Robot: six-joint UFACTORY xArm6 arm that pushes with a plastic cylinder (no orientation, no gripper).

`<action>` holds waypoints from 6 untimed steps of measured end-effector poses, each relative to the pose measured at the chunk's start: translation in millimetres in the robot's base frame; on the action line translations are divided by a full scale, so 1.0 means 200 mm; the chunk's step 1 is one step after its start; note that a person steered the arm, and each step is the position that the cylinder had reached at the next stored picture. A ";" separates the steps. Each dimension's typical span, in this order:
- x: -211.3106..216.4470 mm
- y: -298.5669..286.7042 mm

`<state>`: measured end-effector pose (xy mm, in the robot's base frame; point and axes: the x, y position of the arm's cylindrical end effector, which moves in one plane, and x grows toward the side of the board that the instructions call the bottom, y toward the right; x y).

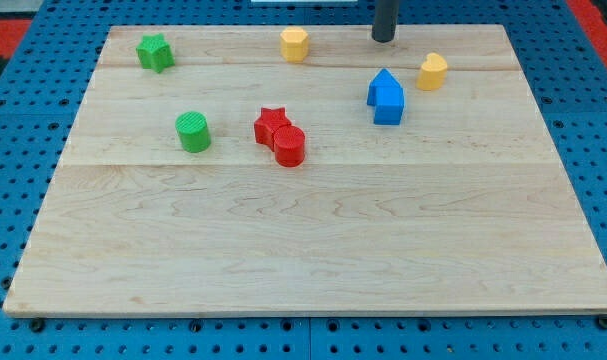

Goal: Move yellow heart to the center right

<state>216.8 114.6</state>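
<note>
My arm has no jaws, so nothing is being held; it just has my tip (pixel 384 39), sitting near the top of the frame, a bit right of the middle.

There are two yellow blocks and I can tell that the one on the right is the heart. One yellow block (pixel 294 44) is to the left of my tip. The other yellow block (pixel 432 71) is lower and to the right, near the blue block (pixel 386 97).

If I push the wrong yellow one, the job goes wrong. If I push off-center, the block may spin and slip away. The blue block could get bumped too. The right edge of the surface (pixel 543 200) is near, so a hard push could knock the block off.
</note>
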 end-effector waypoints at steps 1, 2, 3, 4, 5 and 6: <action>0.12 -0.07; 0.15 0.15; 0.19 0.23; 0.35 0.25; 0.48 0.26; 0.58 0.45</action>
<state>332.7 204.1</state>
